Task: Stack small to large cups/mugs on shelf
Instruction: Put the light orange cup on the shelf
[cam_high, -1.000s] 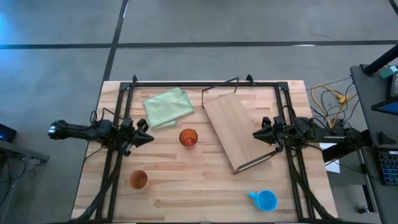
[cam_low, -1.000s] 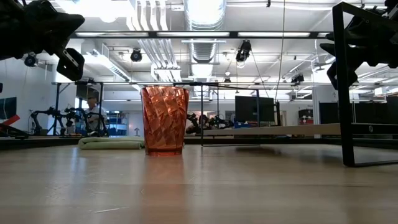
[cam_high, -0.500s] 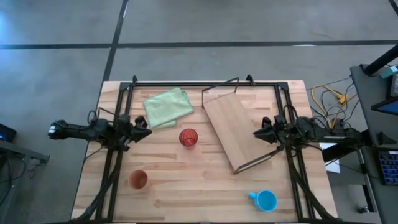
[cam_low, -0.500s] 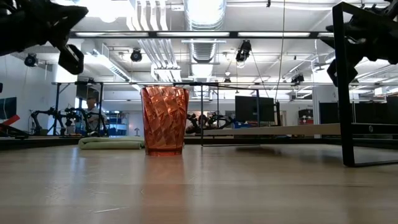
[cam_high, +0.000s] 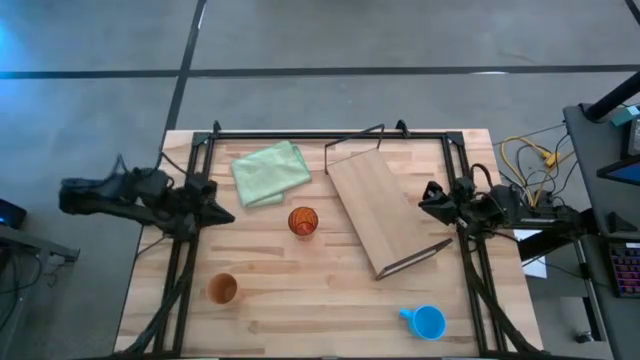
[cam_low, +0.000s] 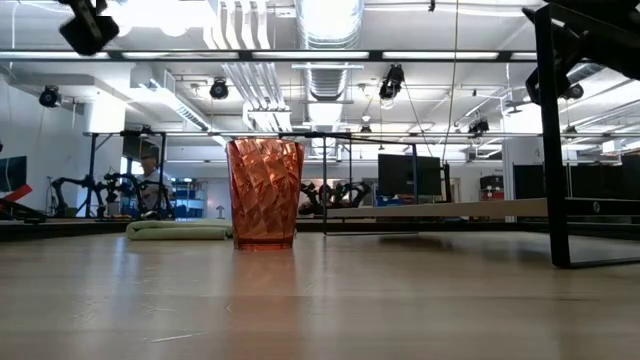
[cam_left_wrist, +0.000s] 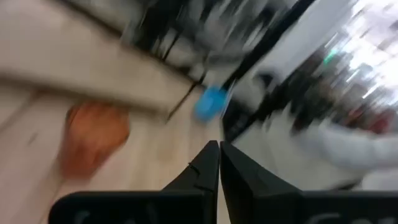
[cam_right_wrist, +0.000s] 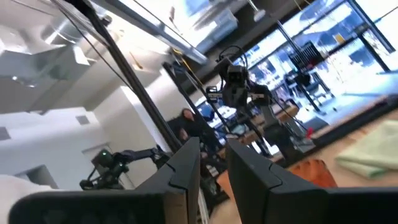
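Your left gripper (cam_left_wrist: 217, 163), pinched closed and empty at nine o'clock, could tip the translucent red-orange faceted cup (cam_high: 302, 221) at centre, beside the light wooden shelf board (cam_high: 380, 208), if it comes in low.

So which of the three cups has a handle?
The blue mug, near the table's front right corner. The red cup and the tan cup have none.
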